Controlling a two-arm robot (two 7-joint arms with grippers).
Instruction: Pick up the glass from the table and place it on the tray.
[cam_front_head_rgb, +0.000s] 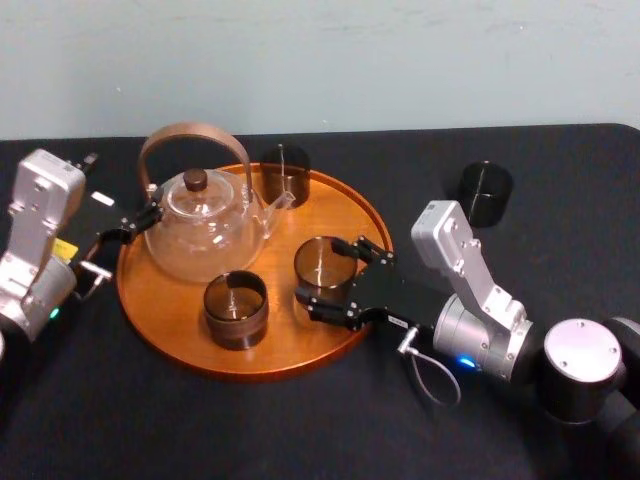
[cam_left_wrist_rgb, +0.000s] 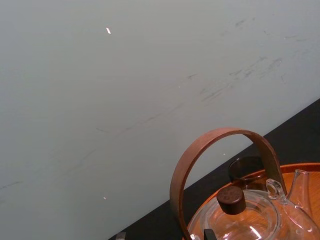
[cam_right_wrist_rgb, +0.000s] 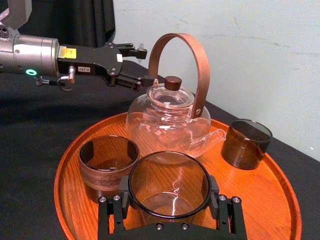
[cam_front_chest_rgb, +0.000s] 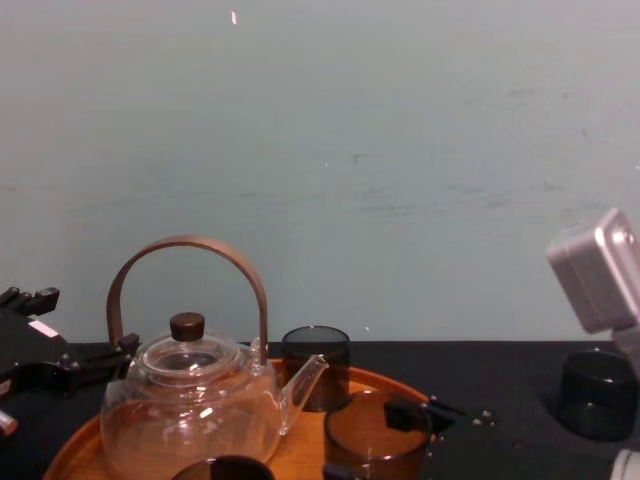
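At the tray's left edge, the left gripper (cam_front_head_rgb: 135, 222) is hovering with fingers spread beside the glass teapot (cam_front_head_rgb: 205, 230). Above the right part of the wooden tray (cam_front_head_rgb: 260, 350), the smoky glass (cam_front_head_rgb: 322, 268) is held upright, mouth upward. The right gripper (cam_front_head_rgb: 330, 280) is clasping its sides, its arm reaching in low across the black table (cam_front_head_rgb: 300, 430).

Glossy wooden tray (cam_front_head_rgb: 250, 355); smooth smoky glass (cam_front_head_rgb: 320, 265); matte table (cam_front_head_rgb: 300, 430), seemingly cloth.

The teapot (cam_front_head_rgb: 205, 235) fills the tray's (cam_front_head_rgb: 340, 215) left half; bare table (cam_front_head_rgb: 300, 430) lies open in front.
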